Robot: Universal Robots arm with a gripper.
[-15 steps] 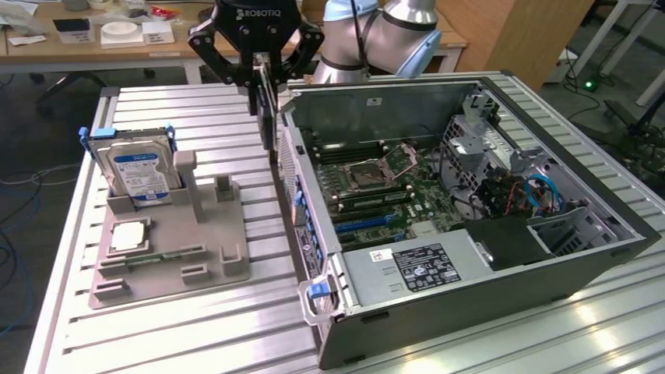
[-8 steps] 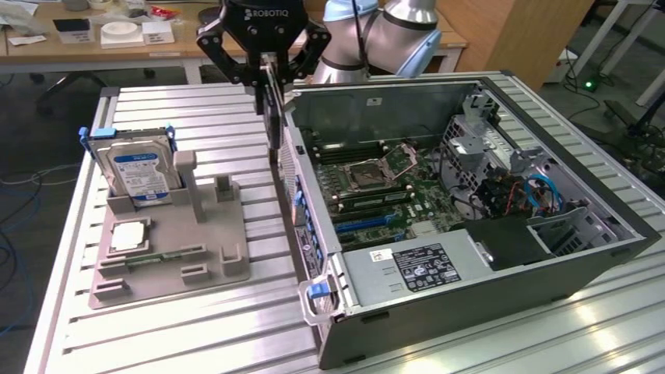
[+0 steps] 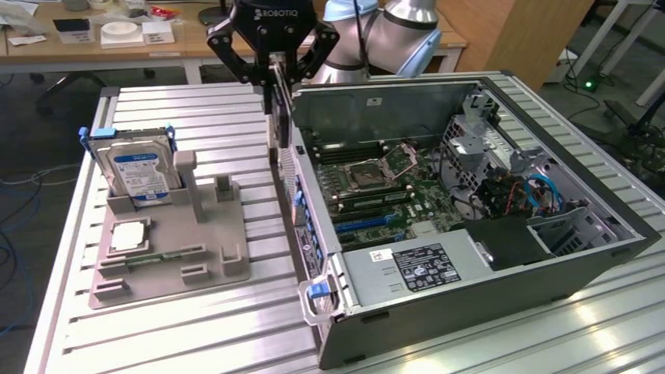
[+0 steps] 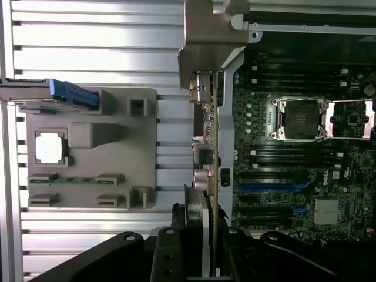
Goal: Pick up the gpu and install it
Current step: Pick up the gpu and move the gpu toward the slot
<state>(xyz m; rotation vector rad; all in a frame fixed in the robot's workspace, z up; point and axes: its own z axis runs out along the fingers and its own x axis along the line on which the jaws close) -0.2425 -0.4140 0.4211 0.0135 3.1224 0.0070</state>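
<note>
My gripper [image 3: 276, 68] is shut on the gpu [image 3: 280, 117], which hangs edge-on below the fingers as a thin dark card. It hovers above the left wall of the open computer case [image 3: 582, 257], at the back corner, apart from the motherboard [image 3: 379, 187]. In the wrist view the gpu [image 4: 207, 158] runs away from the gripper [image 4: 197, 235], its silver end bracket [image 4: 208, 35] at the far end and its ports facing the table side. The motherboard's blue slots [image 4: 270, 188] lie just beside the card's edge, lower down inside the case.
A grey holder tray [image 3: 171, 249] on the slatted metal table [image 3: 187, 327] carries a silver hard drive [image 3: 138, 171] standing upright, a processor chip [image 3: 127, 236] and a green memory stick [image 3: 156, 257]. Inside the case are the power supply [image 3: 416, 269] and cables [image 3: 519, 195].
</note>
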